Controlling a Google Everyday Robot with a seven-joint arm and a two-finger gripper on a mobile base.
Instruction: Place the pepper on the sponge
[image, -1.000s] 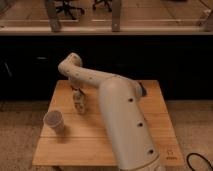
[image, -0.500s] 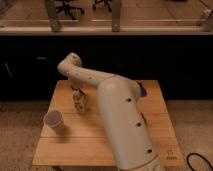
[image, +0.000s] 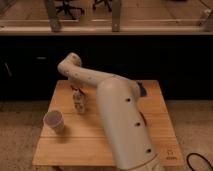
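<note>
A pale wooden desk (image: 85, 145) stands on a speckled floor in front of a dark wall. The robot's thick white arm (image: 120, 120) rises from the near right corner, slants up and left across the board to a bent joint above the far left edge, then turns down. The claw (image: 77, 92) hangs there over the far left part of the desk, right above a pale upright shaker bottle (image: 79, 104) and close enough that the two seem to meet. Whether the claw is wide, narrow or gripping something cannot be told, and the pepper cannot be made out. The sponge (image: 142, 90) lies at the far right of the desk, only a blue edge peeking out from behind the arm, well apart from the claw. A paper cup (image: 54, 121) stands upright near the left edge, nearer the camera than the bottle.
</note>
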